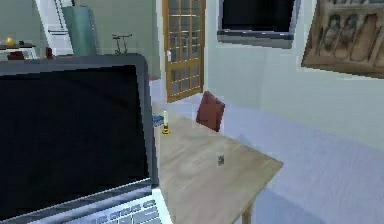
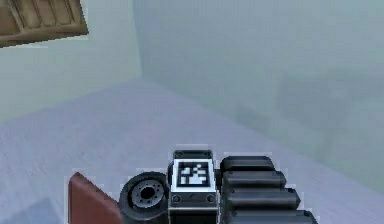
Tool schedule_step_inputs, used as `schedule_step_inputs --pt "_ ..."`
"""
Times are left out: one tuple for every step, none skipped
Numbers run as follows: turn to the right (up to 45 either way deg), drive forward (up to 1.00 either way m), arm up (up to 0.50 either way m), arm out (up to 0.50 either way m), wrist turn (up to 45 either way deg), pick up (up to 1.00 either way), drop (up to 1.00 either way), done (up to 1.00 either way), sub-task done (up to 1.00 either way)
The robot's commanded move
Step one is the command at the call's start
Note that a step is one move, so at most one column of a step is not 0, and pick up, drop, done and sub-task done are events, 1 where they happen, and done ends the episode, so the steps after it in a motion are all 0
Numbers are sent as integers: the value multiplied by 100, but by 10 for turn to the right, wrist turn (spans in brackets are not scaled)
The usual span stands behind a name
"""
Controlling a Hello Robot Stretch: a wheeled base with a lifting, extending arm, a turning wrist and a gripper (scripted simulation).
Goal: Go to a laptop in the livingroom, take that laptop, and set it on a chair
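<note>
In the forward view the laptop [image 1: 70, 140] looms at nine o'clock, lid up, screen dark; the wooden tabletop [image 1: 215, 178] runs beside it toward five o'clock; a red-brown chair [image 1: 210, 110] stands at the tabletop's far end, close to centre. In the arm side view a red-brown slab [image 2: 90, 203] sits at seven o'clock; my claw [image 2: 148, 197] shows at six o'clock as a dark body, left of a white marker square [image 2: 194, 175]; I cannot tell whether the claw is spread or pressed together, nor whether it holds anything.
</note>
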Motion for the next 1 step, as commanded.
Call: schedule_step_inputs --pt "0 0 0 2 0 0 0 0 0"
